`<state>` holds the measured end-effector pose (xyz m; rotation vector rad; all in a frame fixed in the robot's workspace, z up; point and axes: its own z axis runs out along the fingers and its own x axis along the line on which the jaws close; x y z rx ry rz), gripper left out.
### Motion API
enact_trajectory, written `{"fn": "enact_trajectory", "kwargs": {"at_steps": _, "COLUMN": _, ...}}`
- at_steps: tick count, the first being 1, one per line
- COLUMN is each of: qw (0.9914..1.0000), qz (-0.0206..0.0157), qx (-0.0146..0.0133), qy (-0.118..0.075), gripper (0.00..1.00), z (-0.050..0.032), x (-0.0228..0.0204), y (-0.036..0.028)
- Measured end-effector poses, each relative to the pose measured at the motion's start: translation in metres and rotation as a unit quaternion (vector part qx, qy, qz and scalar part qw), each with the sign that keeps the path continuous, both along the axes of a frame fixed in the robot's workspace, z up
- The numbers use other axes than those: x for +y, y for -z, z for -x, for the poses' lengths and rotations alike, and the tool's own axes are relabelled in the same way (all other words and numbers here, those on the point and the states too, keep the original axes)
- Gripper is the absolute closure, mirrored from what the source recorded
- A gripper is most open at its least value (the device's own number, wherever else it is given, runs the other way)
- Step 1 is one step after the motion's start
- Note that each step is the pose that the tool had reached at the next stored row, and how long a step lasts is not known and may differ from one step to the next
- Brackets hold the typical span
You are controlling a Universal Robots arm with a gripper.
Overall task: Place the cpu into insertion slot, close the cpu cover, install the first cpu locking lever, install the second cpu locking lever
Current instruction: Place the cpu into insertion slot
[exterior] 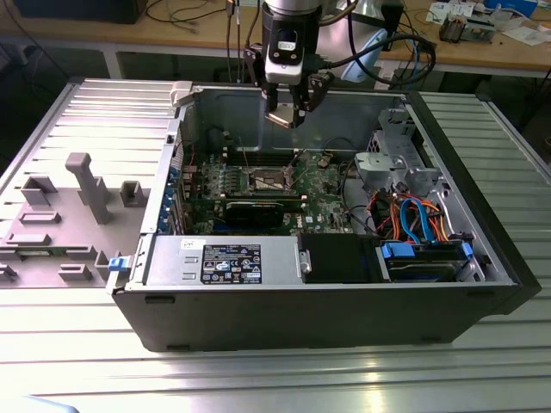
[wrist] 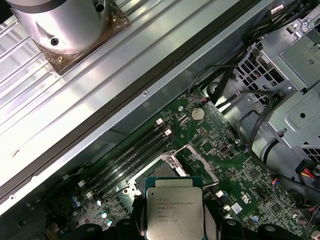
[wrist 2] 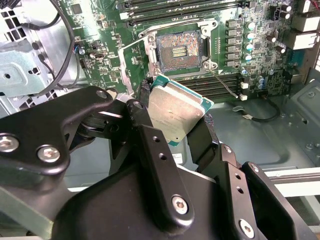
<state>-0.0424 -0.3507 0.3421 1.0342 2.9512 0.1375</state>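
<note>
My gripper (exterior: pixel 286 115) hangs above the open computer case, shut on the cpu (wrist 2: pixel 175 112). The cpu is a square chip with a silver-grey top and a green edge, clamped by two opposite sides between black fingers (wrist 2: pixel 143 112). It is held tilted and well above the board. Below it, the insertion slot (wrist 2: pixel 181 49) shows its gold-brown contact field uncovered. The cpu cover (wrist 2: pixel 131 64), a thin silver frame, stands swung open at one side of the slot. In the first wrist view the cpu (wrist: pixel 175 207) hides part of the slot (wrist: pixel 161 172).
Long memory slots (wrist 2: pixel 175 12) run on both sides of the socket. A black graphics card (exterior: pixel 263 209), the power supply (exterior: pixel 225 260) and a drive cage with orange and blue cables (exterior: pixel 411 217) fill the case. A grey fixture tray (exterior: pixel 69 206) lies at the exterior view's left.
</note>
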Motion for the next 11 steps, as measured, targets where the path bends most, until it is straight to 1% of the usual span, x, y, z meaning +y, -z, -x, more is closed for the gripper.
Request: {"fn": "enact_trajectory", "kwargs": {"at_steps": 11, "qw": 0.99999, "qz": 0.0000, "qx": 0.0000, "qy": 0.003, "gripper": 0.45, "z": 0.0000, "x": 0.0000, "y": 0.0003}}
